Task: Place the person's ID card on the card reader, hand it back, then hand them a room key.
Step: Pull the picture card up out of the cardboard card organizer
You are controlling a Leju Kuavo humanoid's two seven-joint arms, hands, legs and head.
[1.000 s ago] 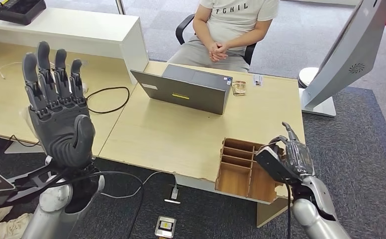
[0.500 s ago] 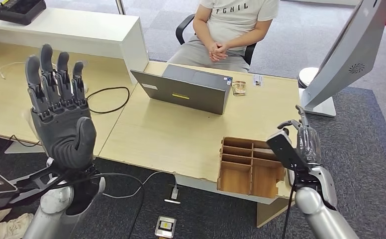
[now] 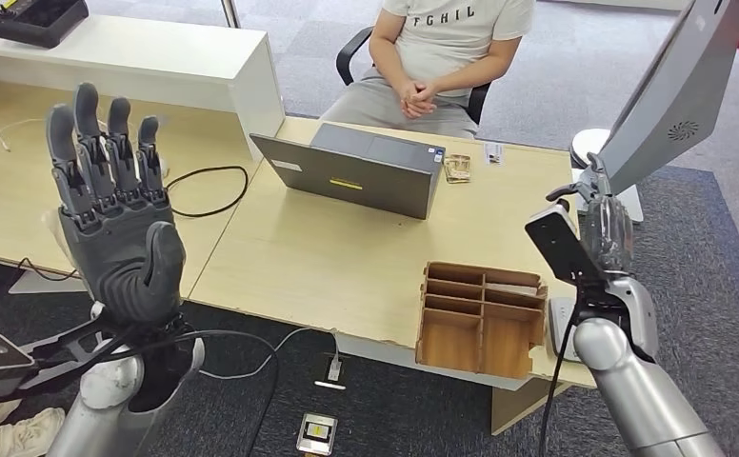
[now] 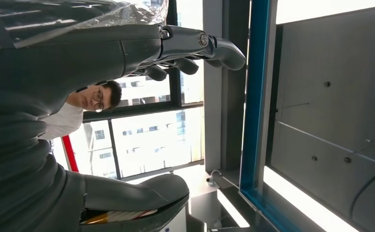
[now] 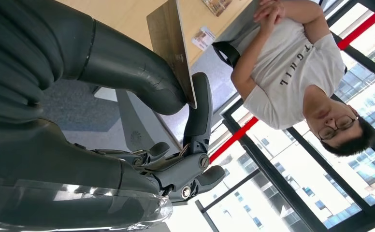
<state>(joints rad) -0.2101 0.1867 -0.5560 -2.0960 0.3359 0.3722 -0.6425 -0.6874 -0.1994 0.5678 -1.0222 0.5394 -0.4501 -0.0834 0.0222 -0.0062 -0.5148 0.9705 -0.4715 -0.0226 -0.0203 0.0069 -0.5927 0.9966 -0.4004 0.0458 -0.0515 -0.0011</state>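
Observation:
My right hand [image 3: 602, 227] is raised above the table's right edge, past the wooden organizer [image 3: 480, 319]. In the right wrist view its thumb [image 5: 127, 65] and a finger pinch a thin wood-coloured room key card [image 5: 172, 48] by one edge. My left hand [image 3: 113, 205] is held up at the left, palm turned to me, fingers [image 4: 195, 48] straight and apart, holding nothing. The person [image 3: 442, 43] sits behind the table with clasped hands. A small ID card [image 3: 494, 152] lies at the far table edge, beside a small brownish item [image 3: 458, 168].
An open grey laptop [image 3: 356, 171] stands mid-table, facing the person. A white slanted stand [image 3: 647, 114] rises just beyond my right hand. Cables [image 3: 204, 190] run over the left desk by a white counter [image 3: 156, 62]. A small device [image 3: 316, 433] lies on the floor.
My right hand has risen from the wooden organizer and moved up and away, toward the far right of the table. My left hand has stayed raised.

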